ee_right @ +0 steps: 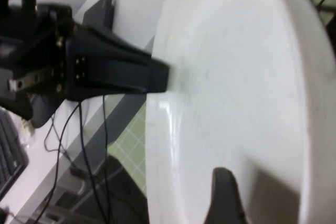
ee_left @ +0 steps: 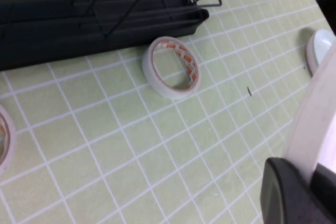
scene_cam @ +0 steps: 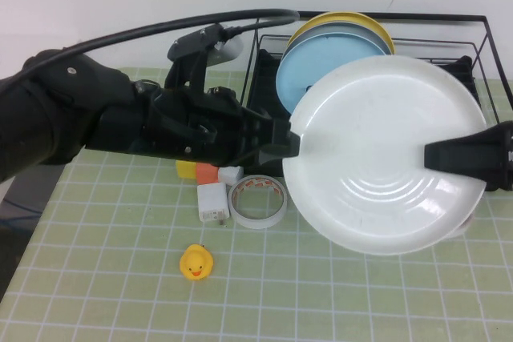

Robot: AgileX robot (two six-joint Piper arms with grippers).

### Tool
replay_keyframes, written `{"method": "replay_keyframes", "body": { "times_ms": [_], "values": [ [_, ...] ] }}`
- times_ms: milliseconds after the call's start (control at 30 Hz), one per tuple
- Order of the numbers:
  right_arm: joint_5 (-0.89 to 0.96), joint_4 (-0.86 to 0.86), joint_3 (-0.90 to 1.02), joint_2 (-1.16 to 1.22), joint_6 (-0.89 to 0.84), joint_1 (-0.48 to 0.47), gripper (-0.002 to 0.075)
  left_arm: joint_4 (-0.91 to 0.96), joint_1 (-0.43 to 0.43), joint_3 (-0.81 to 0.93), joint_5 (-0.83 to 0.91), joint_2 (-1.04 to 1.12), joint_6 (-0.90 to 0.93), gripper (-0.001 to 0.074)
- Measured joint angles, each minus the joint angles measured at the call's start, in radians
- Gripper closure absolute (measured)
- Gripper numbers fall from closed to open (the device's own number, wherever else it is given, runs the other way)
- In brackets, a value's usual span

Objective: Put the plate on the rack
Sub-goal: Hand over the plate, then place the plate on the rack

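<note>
The white plate (scene_cam: 377,158) hangs tilted in the air in front of the black wire rack (scene_cam: 481,30). My left gripper (scene_cam: 292,143) is shut on the plate's left rim; the left wrist view shows its jaws (ee_left: 310,177) clamped over the white edge (ee_left: 315,114). My right gripper (scene_cam: 429,156) is shut on the right rim, one finger (ee_right: 224,198) lying across the plate's inner face (ee_right: 236,77), the other hidden behind it. A light blue plate (scene_cam: 321,66) and a yellow plate (scene_cam: 337,18) stand in the rack's left part.
On the green grid mat lie a tape roll (scene_cam: 258,200), a white box (scene_cam: 212,202), small yellow and orange blocks (scene_cam: 196,171) and a rubber duck (scene_cam: 196,262). The tape roll (ee_left: 170,66) lies close to the rack's tray base (ee_left: 105,24).
</note>
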Motion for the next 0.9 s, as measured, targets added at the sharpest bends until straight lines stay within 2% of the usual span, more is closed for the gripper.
{"method": "replay_keyframes", "body": {
  "times_ms": [67,133,200,300,333,433,533,733,900],
  "values": [
    [0.014,-0.004,0.000,0.012,0.000,0.000,0.0286,-0.007,0.000,0.000,-0.005,0.000,0.006,0.0734],
    [0.016,-0.006,0.000,0.017,-0.004,0.000,0.0325,-0.010,0.000,0.000,-0.007,0.000,0.010,0.0734],
    [0.016,-0.006,0.000,0.017,-0.019,0.000,0.0403,-0.010,0.000,0.000,-0.011,0.000,0.015,0.0734],
    [0.016,-0.006,0.000,0.017,-0.052,0.000,0.0586,-0.010,0.000,0.000,-0.014,0.000,0.035,0.0734],
    [0.005,-0.004,0.000,0.017,-0.063,0.000,0.0598,-0.012,0.000,0.000,-0.014,0.000,0.046,0.0734],
    [-0.006,0.010,0.000,0.021,-0.103,0.000,0.0599,-0.016,0.000,0.000,-0.015,-0.002,0.072,0.0720],
    [-0.013,0.040,0.000,0.023,-0.169,0.000,0.0599,-0.020,0.000,0.000,-0.018,-0.002,0.077,0.0661],
    [-0.050,0.076,-0.018,0.023,-0.340,0.000,0.0599,-0.012,0.000,0.000,-0.052,-0.012,0.079,0.0446],
    [-0.155,0.079,-0.060,0.023,-0.431,0.000,0.0599,0.126,0.000,0.000,-0.075,-0.052,0.050,0.0408]
  ]
}}
